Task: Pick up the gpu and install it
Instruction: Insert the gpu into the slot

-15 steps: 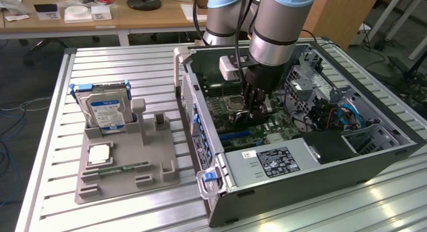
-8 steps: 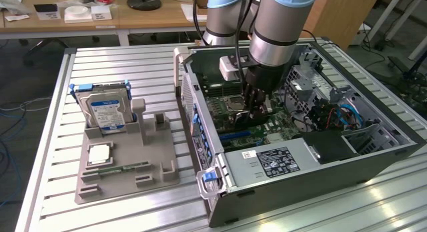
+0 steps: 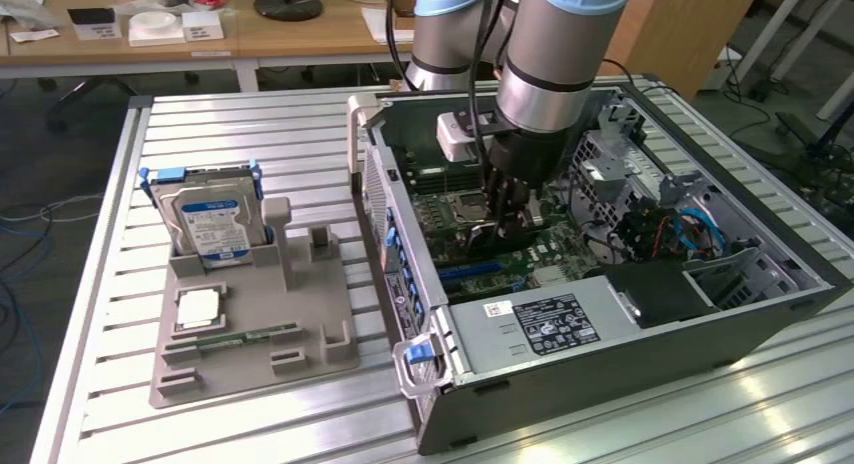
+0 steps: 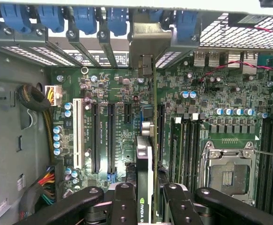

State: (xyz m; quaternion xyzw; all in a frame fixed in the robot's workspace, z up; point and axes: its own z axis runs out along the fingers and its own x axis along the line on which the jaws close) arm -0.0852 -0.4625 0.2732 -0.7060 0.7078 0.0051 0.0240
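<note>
Open computer case (image 3: 747, 284), a sheet-metal box lying on its side on a ribbed aluminium table (image 3: 227, 124). Inside the case, the gripper (image 4: 145, 201) reaches down over the green motherboard (image 4: 122, 93). Its black jointed jaws are closed narrowly on the gpu (image 4: 143, 159), one on each flat face. The gpu is a thin flat card seen edge-on, standing perpendicular to the motherboard among the long black expansion slots. Its pale folded-metal bracket (image 4: 145, 40) meets the case's rear wall between blue plastic latches (image 4: 85, 18). Whether its lower edge is seated cannot be told. Also in the case is a square steel-framed processor socket (image 4: 228, 173). Outside the case, on the exterior view's left, a grey moulded holder (image 3: 287, 356) carries an upright silver hard drive (image 3: 207, 222) with a blue-white label and a narrow green memory stick (image 3: 247, 336).
</note>
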